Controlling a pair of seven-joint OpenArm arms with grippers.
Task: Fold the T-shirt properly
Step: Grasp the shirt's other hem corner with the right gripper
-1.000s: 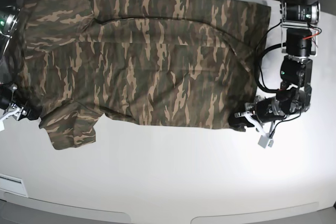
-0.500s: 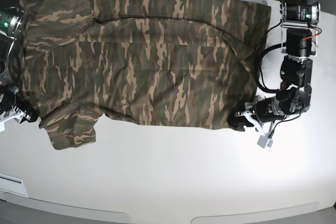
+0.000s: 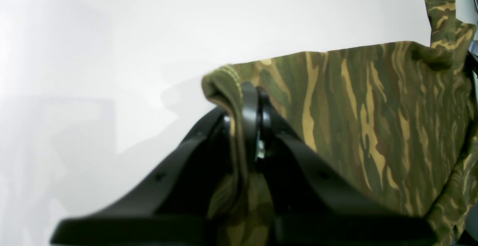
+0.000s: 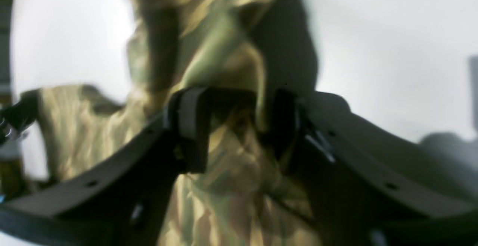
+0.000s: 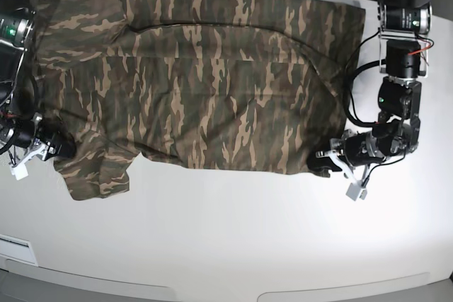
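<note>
T-shirt (image 3: pixel 373 134) hem in left gripper (image 3: pixel 251 100)

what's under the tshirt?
Only the white table shows around the T-shirt. The cloth lies spread and covers whatever is beneath; nothing else is visible. The left claw pinches its hem corner.

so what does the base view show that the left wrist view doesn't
Only the base view shows the whole T-shirt spread flat on the table, and the right gripper at its sleeve edge. Only the left wrist view shows, close up, the left gripper with its jaws shut on a bunched corner of the hem. Both show the camouflage cloth, the white table and the left gripper.
</note>
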